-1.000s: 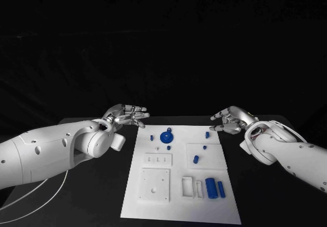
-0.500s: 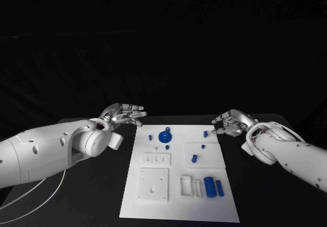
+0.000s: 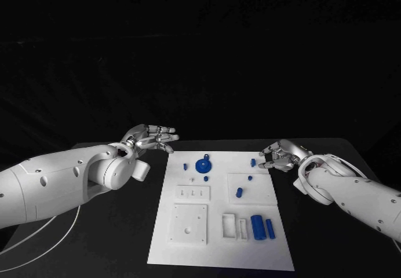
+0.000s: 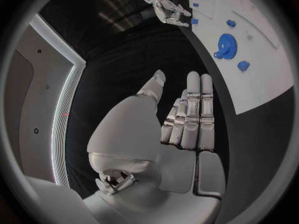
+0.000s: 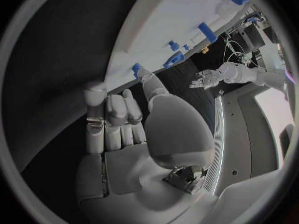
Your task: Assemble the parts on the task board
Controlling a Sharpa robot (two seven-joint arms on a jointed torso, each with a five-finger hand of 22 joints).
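While nothing on the task board point(image 3: 219, 243) looks fitted yet, the work seems to be at its opening step: picking a first part. Nearest, low in the frame, two blue cylinders point(image 3: 263, 226) lie beside white slotted blocks. Above them, mid-board, a small blue peg point(image 3: 239, 193) sits on a raised white plate. Farther up, the blue gear point(image 3: 203, 167) rests left of centre, and a small blue piece point(image 3: 253, 163) lies by the board's upper right corner. The right hand point(image 3: 280, 155) hovers just beside that corner, fingers curled loosely, grasping nothing. The left hand point(image 3: 153, 139), upper left over the bare counter point(image 3: 125, 231), is released, fingers straight. Next, I judge, the right hand must reach in and pinch that corner piece.
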